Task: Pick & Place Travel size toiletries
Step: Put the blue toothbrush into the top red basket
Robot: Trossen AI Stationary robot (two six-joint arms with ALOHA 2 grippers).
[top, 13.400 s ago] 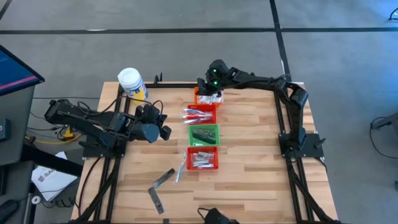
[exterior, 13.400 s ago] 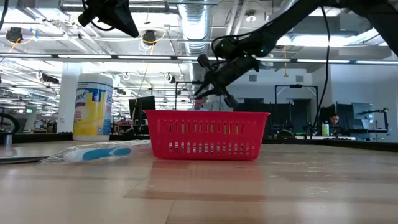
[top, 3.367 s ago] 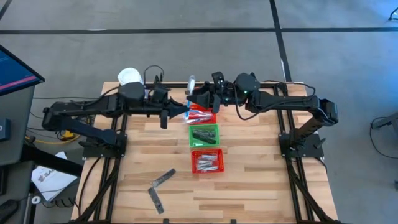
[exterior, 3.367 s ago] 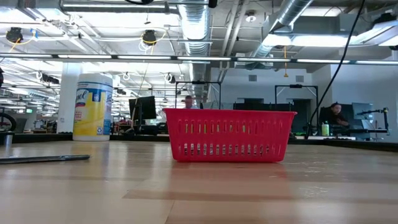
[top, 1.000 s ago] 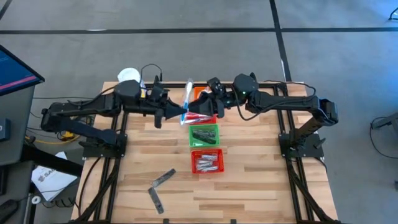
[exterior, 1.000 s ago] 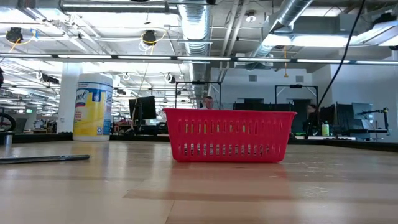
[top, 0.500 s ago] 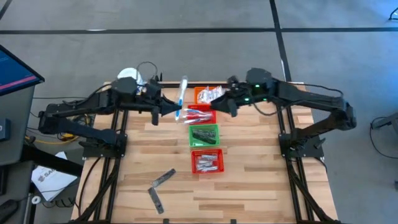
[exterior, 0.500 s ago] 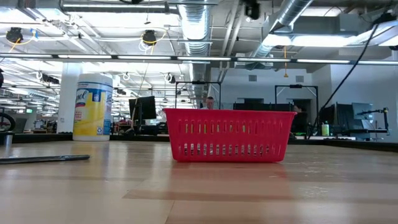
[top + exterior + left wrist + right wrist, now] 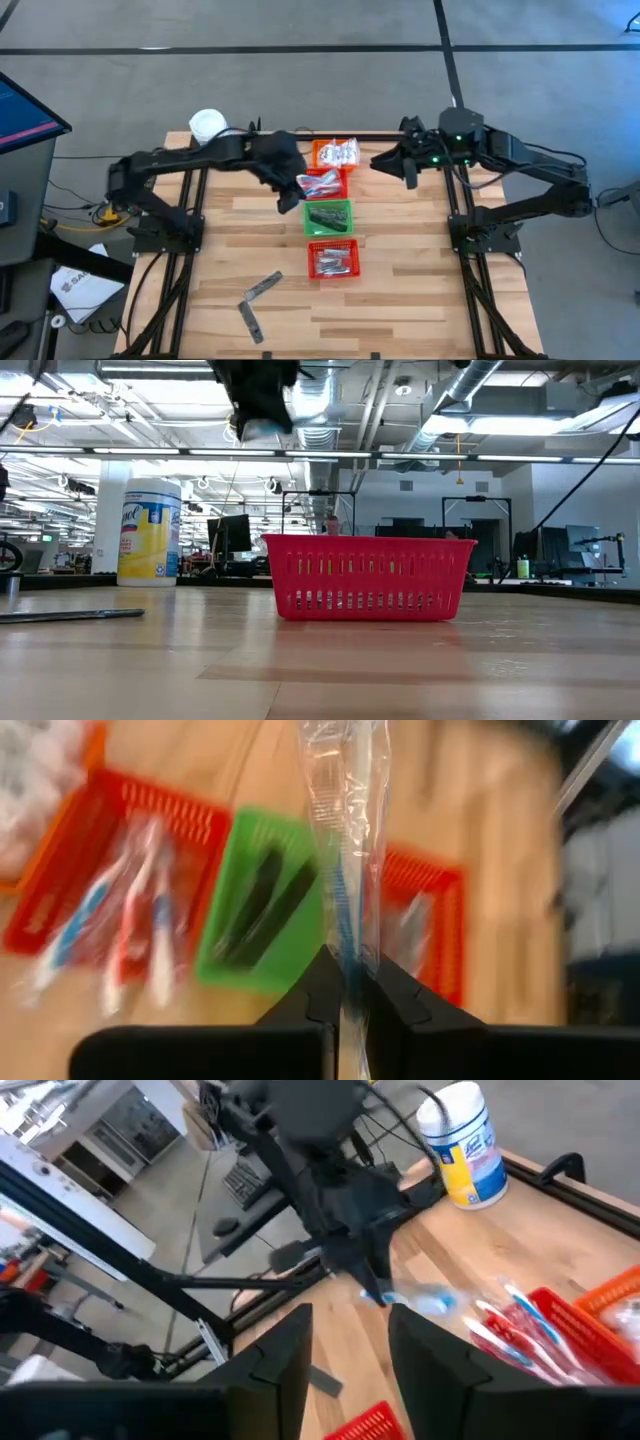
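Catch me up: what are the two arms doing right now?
The left gripper is shut on a wrapped toothbrush and holds it above the row of small baskets, near the red basket of toothbrushes. The right gripper is off to the right of the baskets with nothing between its fingers. Two dark strips lie loose on the table's near side.
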